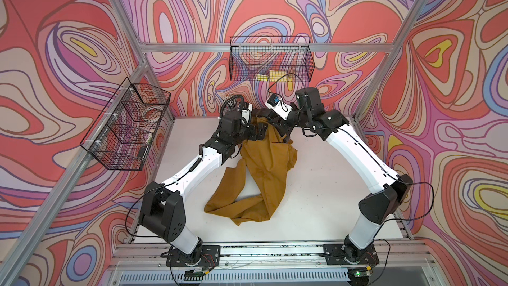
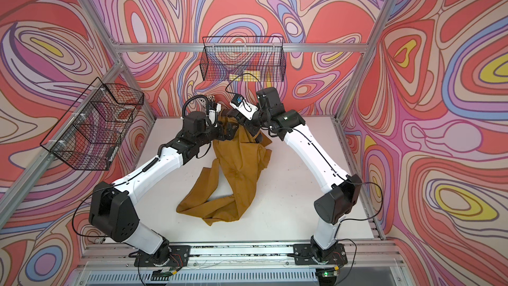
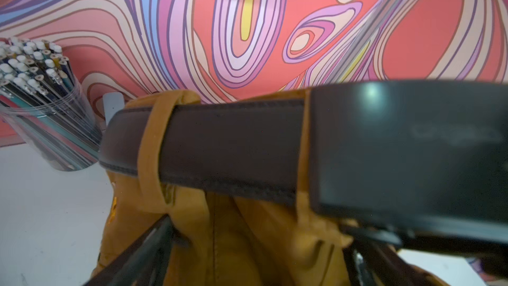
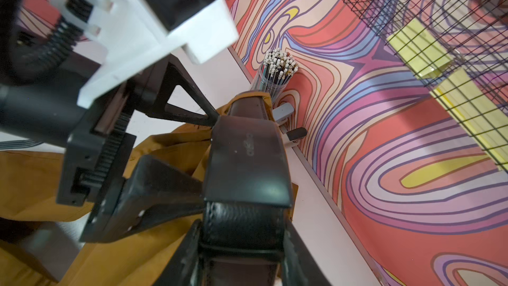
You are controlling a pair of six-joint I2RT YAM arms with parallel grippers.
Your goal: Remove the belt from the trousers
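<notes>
Bench: a flat white bench (image 1: 316, 188) is carrying the cloth, with swirl-patterned walls standing around it.
Trousers: the mustard-brown cloth trousers (image 1: 264, 177) are lying crumpled in the middle of the bench. In both top views the legs are trailing toward the near edge, and the waist is hanging raised at the far side between the two arms.
Belt: the dark leather belt with stitched edges (image 3: 233, 147) is running along the raised waistband, passing under two mustard cloth belt loops (image 3: 154, 147).
Buckle: a flat, dark, rectangular buckle (image 3: 406, 155) is sitting just beside one of the loops, at the end of the strap.
Right hand: the right hand (image 4: 242, 243) is clamping the belt just behind the buckle, with a finger pressing on each side of the strap.
Left hand: the left hand (image 4: 203, 160) is standing with its jaws wide apart and gripping nothing. Mustard cloth is lying between its fingers, and one fingertip (image 4: 210, 119) is reaching up to the buckle's side. Whether it is touching cannot be told.
Pencil cup: a clear round cup packed with pencils (image 3: 49, 105) is standing at the far edge of the bench against the wall, near the raised waist.
Baskets: a black wire basket (image 1: 270, 59) is hanging on the back wall and holding yellow pads (image 1: 277, 74). A second black wire basket (image 1: 129, 125) is hanging on the side wall.
</notes>
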